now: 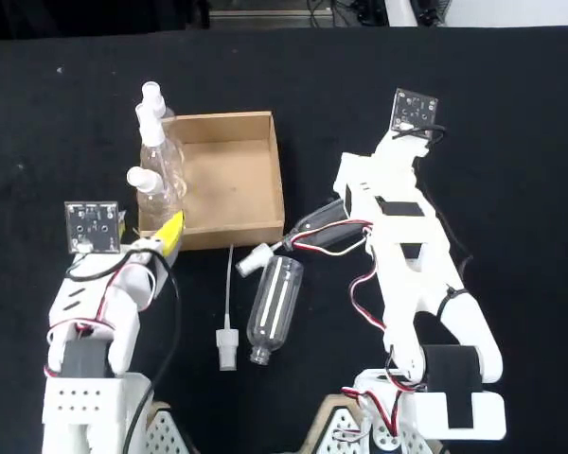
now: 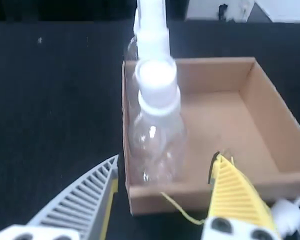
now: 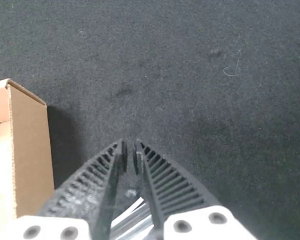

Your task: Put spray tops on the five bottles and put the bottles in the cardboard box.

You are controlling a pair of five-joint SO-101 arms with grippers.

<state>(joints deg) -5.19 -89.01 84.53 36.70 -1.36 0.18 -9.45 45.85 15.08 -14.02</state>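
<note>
Inside the box (image 1: 232,184), along its left wall: three capped bottles (image 1: 156,151), upright. On the table (image 1: 76,123) in front: an uncapped bottle (image 1: 275,305) lying beside a loose spray top (image 1: 227,345). Left claw (image 2: 166,160) spread at the box corner; right claw (image 3: 129,145) pinched together nearby.

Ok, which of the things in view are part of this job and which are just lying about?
Job:
box
capped bottles standing in it
uncapped bottle lying on the table
loose spray top beside it
another spray top by the right gripper

Lying about:
lint on the table
cables past its far edge
</note>
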